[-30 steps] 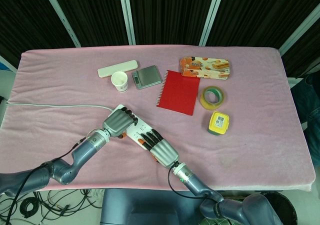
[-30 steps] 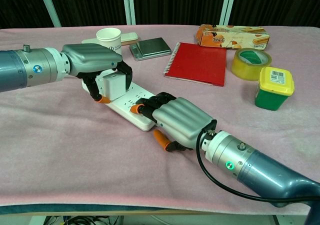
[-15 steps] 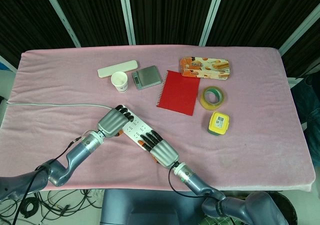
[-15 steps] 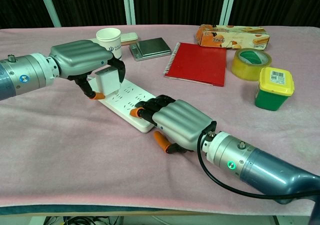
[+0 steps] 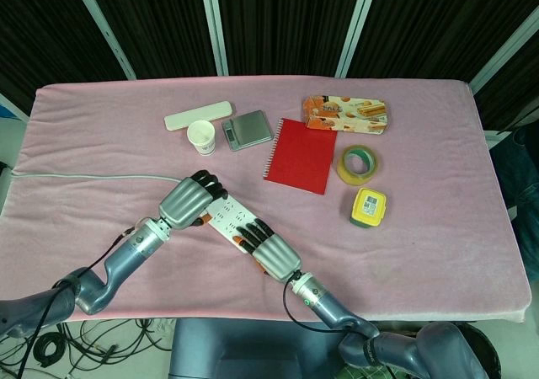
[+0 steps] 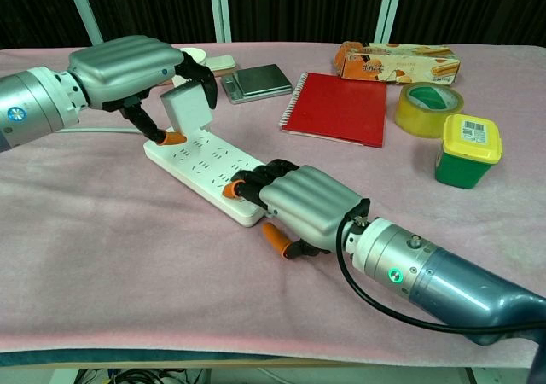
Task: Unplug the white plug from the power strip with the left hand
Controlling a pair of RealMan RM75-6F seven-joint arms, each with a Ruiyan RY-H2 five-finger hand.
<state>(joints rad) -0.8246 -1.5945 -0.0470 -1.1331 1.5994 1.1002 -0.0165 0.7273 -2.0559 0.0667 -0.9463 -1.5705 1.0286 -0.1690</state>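
The white plug (image 6: 188,106) hangs above the white power strip (image 6: 200,164), clear of its sockets, and my left hand (image 6: 128,72) grips it between thumb and fingers. In the head view the left hand (image 5: 187,200) covers the plug and the strip's far end. My right hand (image 6: 294,203) presses down on the near end of the power strip (image 5: 221,218), fingers flat across it; in the head view the right hand (image 5: 268,247) lies at the strip's near end. The strip's grey cable (image 5: 93,177) runs off to the left.
Behind the strip stand a paper cup (image 5: 201,136), a white bar (image 5: 197,114) and a small scale (image 5: 247,130). A red notebook (image 5: 301,154), snack box (image 5: 345,113), tape roll (image 5: 357,165) and yellow-lidded tub (image 5: 368,207) sit to the right.
My left hand has lifted the white plug up and away from the power strip, toward the left. The right hand has stayed pressed on the strip.
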